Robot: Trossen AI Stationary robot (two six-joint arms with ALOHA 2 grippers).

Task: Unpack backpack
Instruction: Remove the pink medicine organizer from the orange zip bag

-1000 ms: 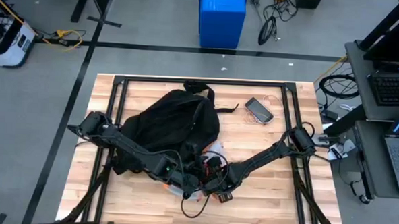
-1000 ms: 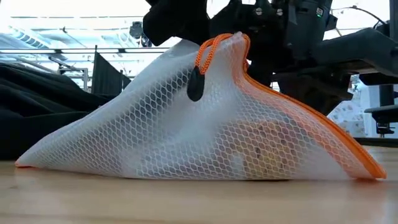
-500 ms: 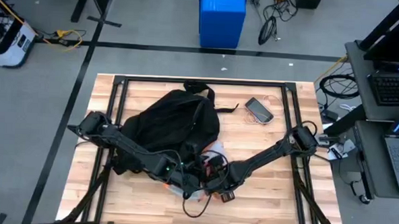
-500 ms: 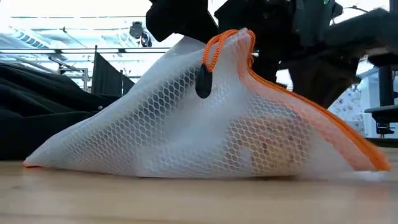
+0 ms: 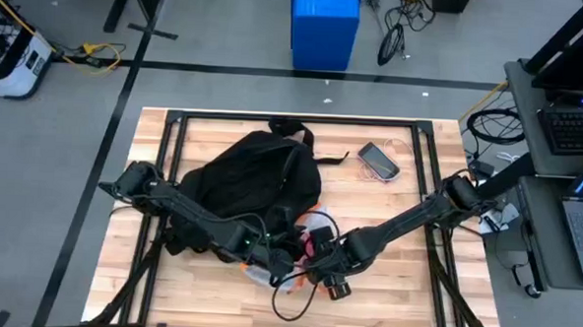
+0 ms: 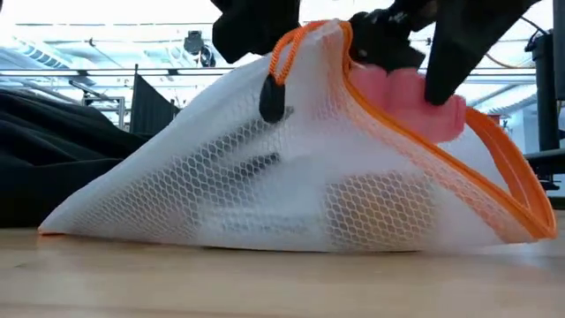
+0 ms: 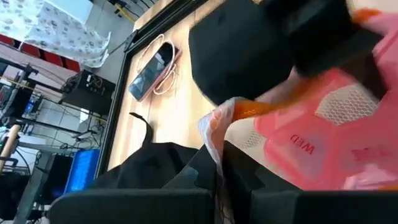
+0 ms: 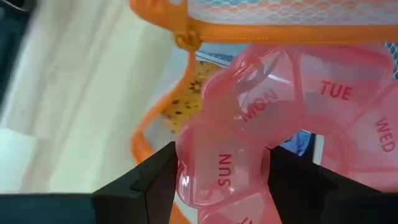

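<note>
Soft matt black cloth on the backpack; pale, smooth-planked wood with visible grain on the table, framed by matt black metal. White honeycomb mesh fabric, thin and see-through, on the pouch, edged with orange woven trim and an orange cord carrying a dark plastic toggle. Glossy translucent pink plastic on the pill box, day letters moulded in; shiny glass face on the phone.

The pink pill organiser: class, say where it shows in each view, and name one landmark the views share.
High view: pink pill organiser low centre, barely visible.
Low view: upper right.
Left wrist view: right.
Right wrist view: centre.
Shared landmark: orange-edged mesh pouch.
</note>
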